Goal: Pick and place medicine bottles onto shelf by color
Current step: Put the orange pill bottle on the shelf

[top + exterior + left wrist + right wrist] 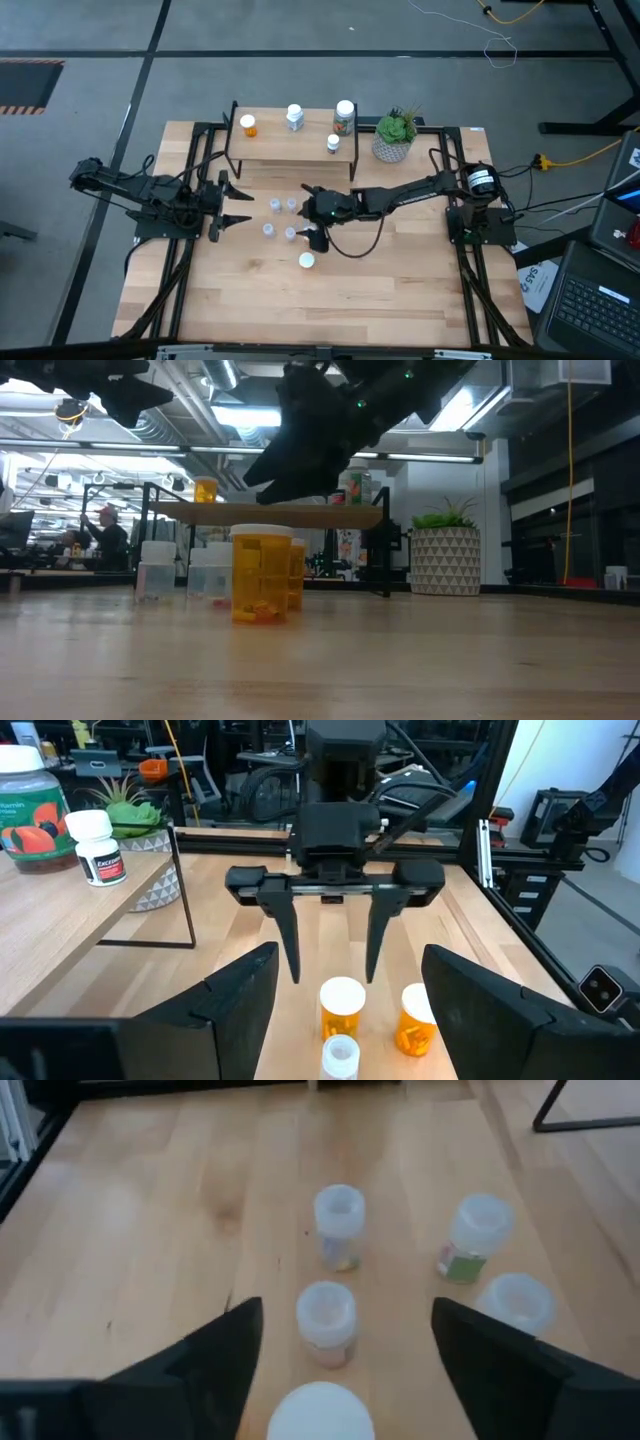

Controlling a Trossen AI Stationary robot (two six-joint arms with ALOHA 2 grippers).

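The light wooden tabletop [400, 290] carries a small low shelf [290, 148] with a pale plank top and thin black legs near its far edge. Four bottles stand on the plank: an orange bottle with a white cap [248, 125], a clear bluish bottle with a pale cap [294, 117], a larger dark bottle with a white cap [344, 116], and a small white bottle [333, 144] near the front edge. A potted green plant in a patterned white pot [395, 137] stands just beside the shelf's right end.

In front of the shelf, four clear bottles with pale caps [281, 217] sit in a loose cluster on the tabletop. An orange bottle with a white cap [307, 261] stands a little nearer the front edge.

The right gripper [308, 212] reaches in from the right and hovers at the cluster's right side; its fingers [205, 1360] stand open, empty, straddling bottles below. The left gripper [238, 204] waits left of the cluster, its fingers [240, 1000] open and holding nothing.
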